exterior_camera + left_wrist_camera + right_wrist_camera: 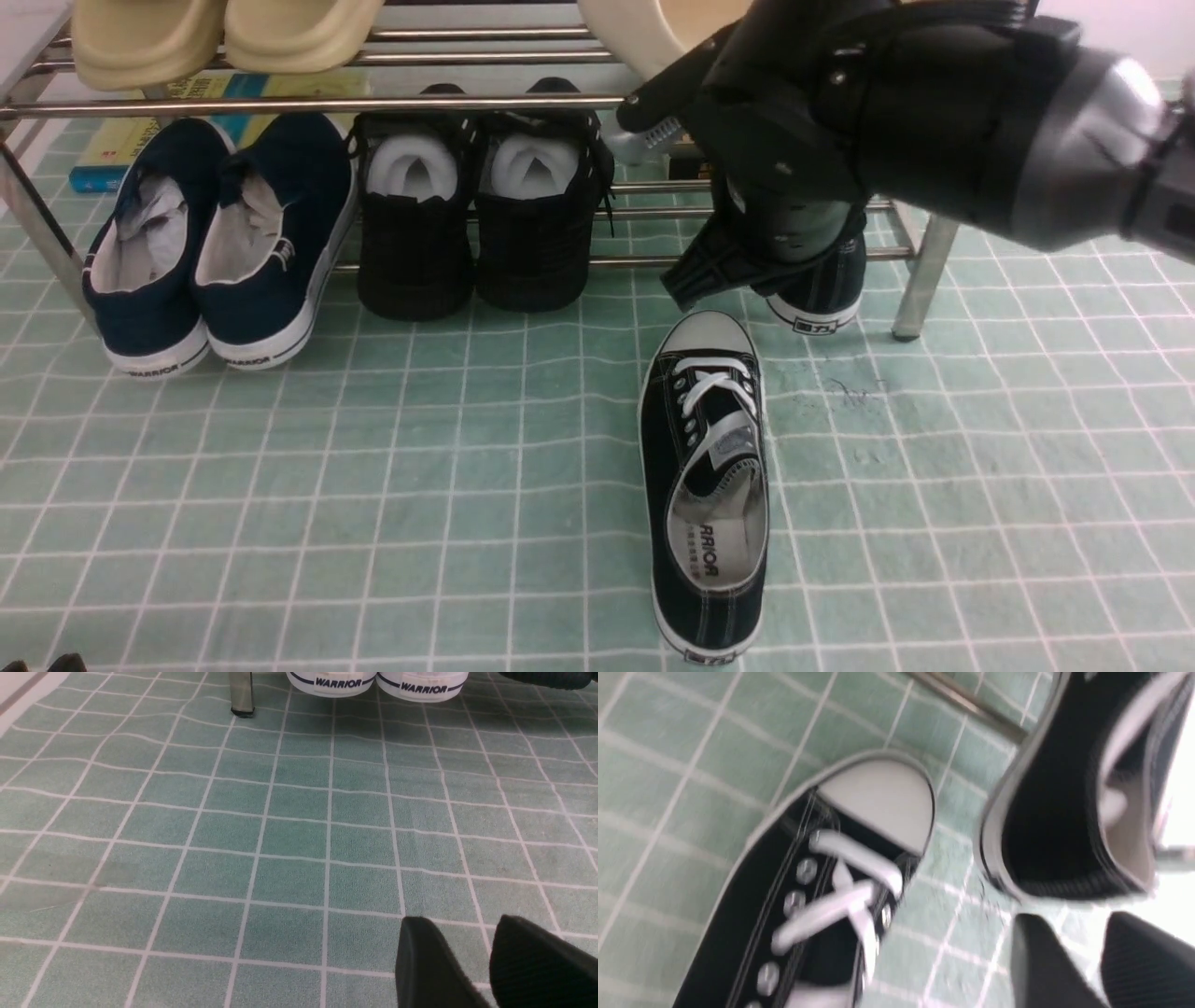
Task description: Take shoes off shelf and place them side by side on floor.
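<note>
**Shoe Count: At Least Eight on the Rack, One on the Floor**

Two black canvas sneakers are showing: the shelved sneaker (pixel 826 294) is sitting right under the right jaws, and the second sneaker (pixel 705 485) is lying on the floor (pixel 373 467) just below them. Two paper-stuffed black shoes (pixel 415 224) (pixel 537 219) are standing left of the jaws, and two navy slip-ons (pixel 145 261) (pixel 280 233) are standing farther left. Two cream slippers (pixel 140 37) (pixel 294 28) are resting above those. A third cream shape (pixel 644 33) is peeking out behind the jaws. One shelf (pixel 308 103) is carrying them.
</note>
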{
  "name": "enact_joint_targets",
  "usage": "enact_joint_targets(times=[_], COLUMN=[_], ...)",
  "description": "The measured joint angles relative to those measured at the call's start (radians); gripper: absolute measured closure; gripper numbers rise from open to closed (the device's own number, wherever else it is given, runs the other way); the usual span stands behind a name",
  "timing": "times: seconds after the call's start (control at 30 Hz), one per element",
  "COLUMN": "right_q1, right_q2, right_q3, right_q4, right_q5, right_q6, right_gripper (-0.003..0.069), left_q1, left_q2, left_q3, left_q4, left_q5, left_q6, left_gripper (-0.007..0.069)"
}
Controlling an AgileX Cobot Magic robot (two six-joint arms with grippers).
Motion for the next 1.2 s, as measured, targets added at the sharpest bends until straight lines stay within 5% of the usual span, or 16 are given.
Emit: enact_joint_targets(times=[0.13,0.23,0.63,1.2], right_q1=[-0.005,-0.014,-0.123,-0.199], right_q2=[-0.061,-0.096,-0.059,0.109], right_q3=[0.036,0.124,0.287,0.006], right_q4=[0.017,0.029,0.038,0.134], right_q5=[0.028,0.029,-0.281,-0.222], right_q6=[0.005,0.057,0.187,0.049], right_gripper=[0.0640,0.0673,0.0674,0.0672], left_q1=[0.000,0.000,0.000,0.000], left_q2=[0.000,0.000,0.000,0.000], left_q3=[0.000,0.000,0.000,0.000], left_q4=[0.000,0.000,0.000,0.000], left_q5=[0.000,0.000,0.000,0.000], left_q6=[0.000,0.000,0.000,0.000], left_gripper=[0.0382,0.0382,0.0382,0.0382])
